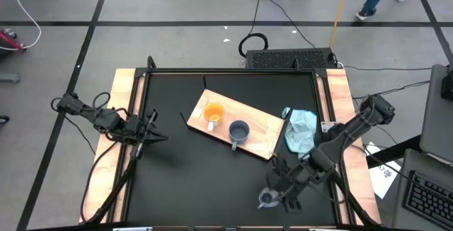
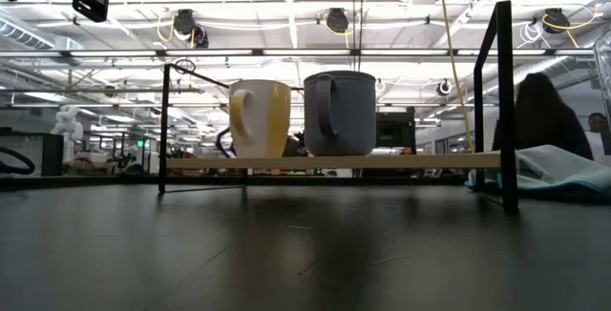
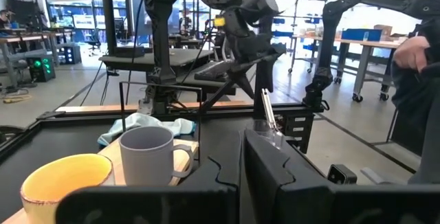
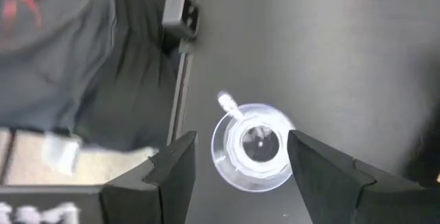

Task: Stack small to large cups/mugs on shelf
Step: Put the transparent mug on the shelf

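Note:
The orange mug point(image 1: 212, 113) and the grey-blue mug point(image 1: 239, 132) stand upright, side by side, on the light-wood shelf point(image 1: 260, 133). In the low view the orange mug point(image 2: 258, 118) is left of the grey-blue mug point(image 2: 341, 113). The clear glass cup point(image 1: 267, 199) stands upright on the black tabletop near the front right. My right gripper point(image 4: 242, 141) is open and points down over the cup point(image 4: 253, 148), one finger on each side of it. My left gripper point(image 1: 150, 135) is shut and empty at the table's left side.
A light blue cloth point(image 1: 301, 130) lies crumpled at the shelf's right end. The shelf stands on thin black legs point(image 2: 504, 111). The table has wooden side strips point(image 1: 124, 103). Bare black tabletop point(image 1: 205, 181) lies between the shelf and the near edge.

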Robot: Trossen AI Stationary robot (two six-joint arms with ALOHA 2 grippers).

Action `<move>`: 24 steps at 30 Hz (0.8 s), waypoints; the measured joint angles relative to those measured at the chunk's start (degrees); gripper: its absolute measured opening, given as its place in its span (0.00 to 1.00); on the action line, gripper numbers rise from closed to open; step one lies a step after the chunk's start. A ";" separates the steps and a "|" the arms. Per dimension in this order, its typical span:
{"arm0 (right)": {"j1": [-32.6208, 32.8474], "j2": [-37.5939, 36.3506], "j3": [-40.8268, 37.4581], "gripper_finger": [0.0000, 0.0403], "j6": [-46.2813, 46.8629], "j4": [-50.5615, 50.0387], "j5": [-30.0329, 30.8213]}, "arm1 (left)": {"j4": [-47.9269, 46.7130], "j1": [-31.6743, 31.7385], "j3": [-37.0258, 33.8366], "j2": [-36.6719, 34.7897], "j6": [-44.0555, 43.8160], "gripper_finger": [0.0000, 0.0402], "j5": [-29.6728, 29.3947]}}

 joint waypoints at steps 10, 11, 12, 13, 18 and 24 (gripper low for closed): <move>2.71 3.75 -0.26 0.53 -7.69 -0.24 6.54 | -0.01 0.00 -0.01 0.00 -0.01 0.05 0.00; 2.61 4.31 -0.26 0.53 -8.10 -0.27 6.78 | -0.01 0.00 0.00 0.00 -0.10 0.05 0.00; 2.43 4.95 -0.26 0.53 -8.35 -0.34 7.19 | -0.01 0.00 -0.01 0.00 -0.42 0.05 0.00; 2.29 5.71 -0.26 0.53 -8.62 -0.37 7.70 | -0.01 0.00 0.01 0.00 -0.86 0.05 0.00; 1.19 8.67 -0.28 0.53 -5.47 -0.81 7.67 | 0.01 0.00 -0.01 0.00 -2.55 0.05 0.01; 0.86 9.80 -0.31 0.53 2.10 -4.19 7.66 | 1.49 0.00 -0.01 0.00 -3.30 0.05 0.02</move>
